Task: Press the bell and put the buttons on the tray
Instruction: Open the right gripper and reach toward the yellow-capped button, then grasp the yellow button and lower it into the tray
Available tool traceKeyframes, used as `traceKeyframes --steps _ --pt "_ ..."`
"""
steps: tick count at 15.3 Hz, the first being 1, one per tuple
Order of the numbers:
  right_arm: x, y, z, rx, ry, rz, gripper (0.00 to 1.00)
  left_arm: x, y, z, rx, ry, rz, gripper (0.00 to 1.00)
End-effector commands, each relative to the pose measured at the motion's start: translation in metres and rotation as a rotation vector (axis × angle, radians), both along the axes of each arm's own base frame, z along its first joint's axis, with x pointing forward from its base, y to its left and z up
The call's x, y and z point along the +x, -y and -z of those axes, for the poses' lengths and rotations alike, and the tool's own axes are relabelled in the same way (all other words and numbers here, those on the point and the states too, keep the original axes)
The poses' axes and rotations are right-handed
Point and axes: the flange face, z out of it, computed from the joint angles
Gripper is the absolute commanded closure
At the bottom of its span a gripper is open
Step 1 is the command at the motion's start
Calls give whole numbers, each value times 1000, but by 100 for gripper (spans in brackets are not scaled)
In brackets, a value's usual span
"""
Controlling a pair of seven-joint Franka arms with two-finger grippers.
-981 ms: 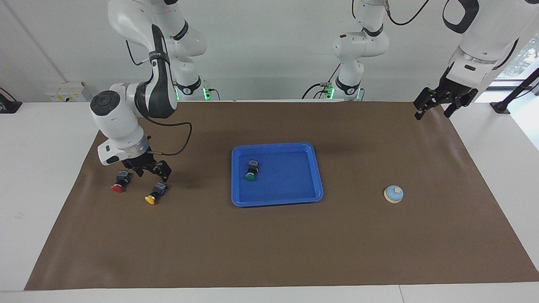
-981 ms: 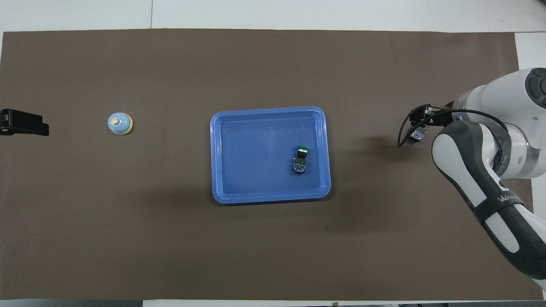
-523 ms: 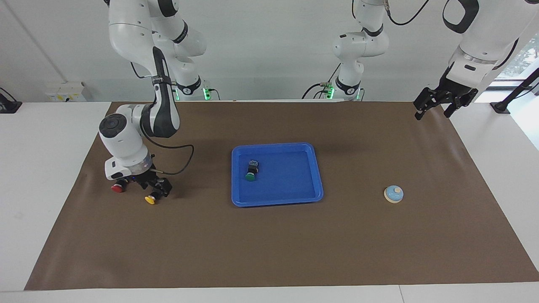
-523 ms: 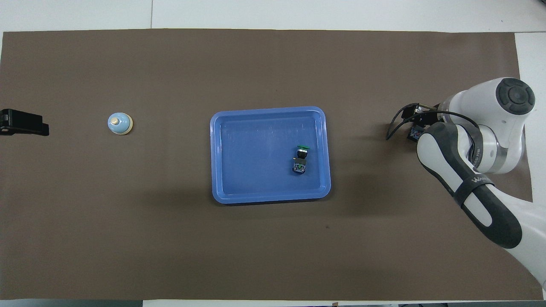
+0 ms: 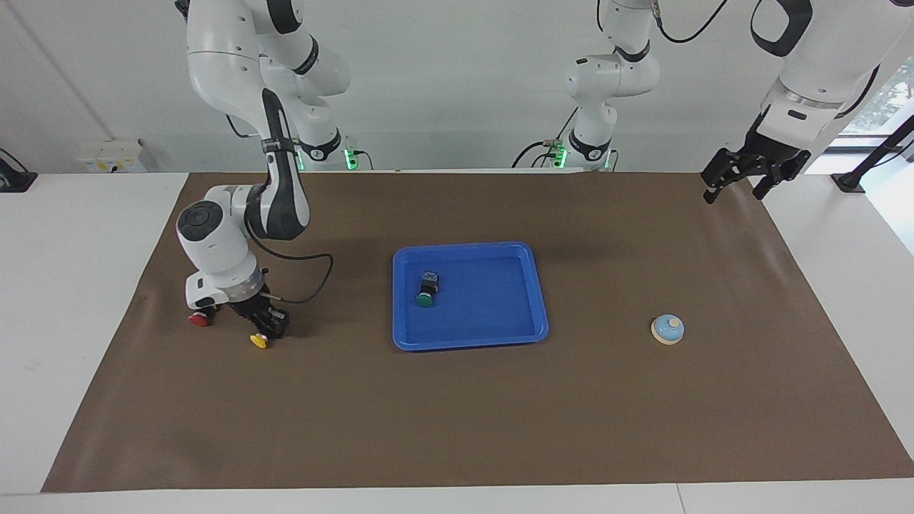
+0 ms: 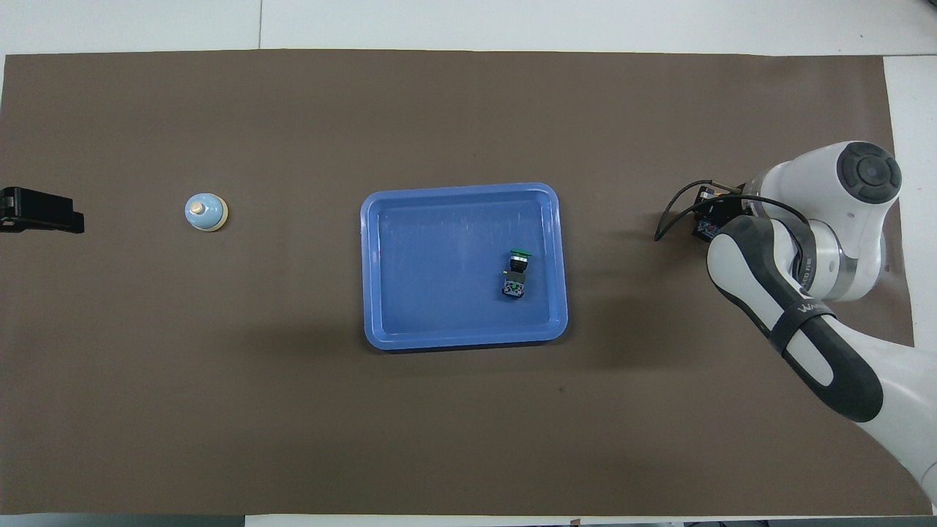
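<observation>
My right gripper (image 5: 265, 325) is down at the mat, shut on the dark body of the yellow button (image 5: 258, 341), whose cap points away from the robots. The red button (image 5: 199, 319) lies beside it, toward the right arm's end of the table and partly covered by the wrist. Inside the blue tray (image 5: 493, 303) (image 6: 439, 278) the green button (image 5: 425, 290) (image 6: 518, 272) lies on its side. The pale blue bell (image 5: 668, 329) (image 6: 206, 212) sits toward the left arm's end. My left gripper (image 5: 742, 175) (image 6: 40, 212) waits open above the mat's edge there. In the overhead view the right arm hides the red button and part of the yellow one.
A brown mat (image 5: 457, 414) covers most of the white table. The right wrist's black cable (image 5: 314, 282) loops above the mat between the wrist and the tray.
My right gripper has come down over the yellow button and closed on its body. The left arm, the bell, the tray and the green button have not moved.
</observation>
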Motion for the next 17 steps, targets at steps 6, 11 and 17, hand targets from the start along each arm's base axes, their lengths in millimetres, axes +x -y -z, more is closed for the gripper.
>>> traceKeyframes --steps 6,11,17 --pt "20 -44 -55 28 -68 -42 100 -3 0 0 14 1 5 0" --pt "18 -171 -115 20 -120 -87 100 -3 0 0 14 1 5 0" --pt "-40 -346 -126 39 -77 -247 100 -3 0 0 14 1 5 0"
